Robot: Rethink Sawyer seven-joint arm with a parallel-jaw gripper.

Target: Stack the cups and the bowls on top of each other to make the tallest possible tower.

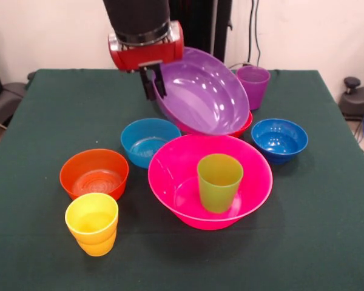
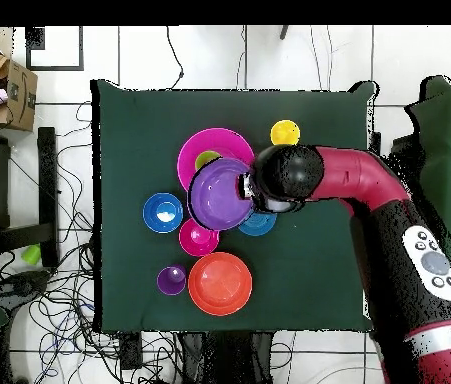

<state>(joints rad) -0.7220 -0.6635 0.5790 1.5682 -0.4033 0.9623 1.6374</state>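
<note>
Now the gripper (image 1: 153, 82) pinches the tilted big purple bowl's (image 1: 203, 91) rim; the pink bowl (image 1: 255, 182) lies below, slightly nearer the camera.

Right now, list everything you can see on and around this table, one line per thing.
Big glossy plastic bowl: one, purple, lifted and tilted above the table's middle.
Big glossy plastic bowl: one, pink, on the table, holding the green tumbler.
Big round plastic bowl: one, orange, near the robot's edge.
Small plastic bowl: one, orange, beside the yellow tumbler.
Small bowl: one, red, partly under the purple bowl.
Small bowls: two, light blue and dark blue, either side of the pink bowl.
Plastic tumblers: three, lime green, yellow, purple.
Cloth-covered table: one, dark green.
Arm: one, red and black.
End effector: one, shut on the purple bowl's rim.
</note>
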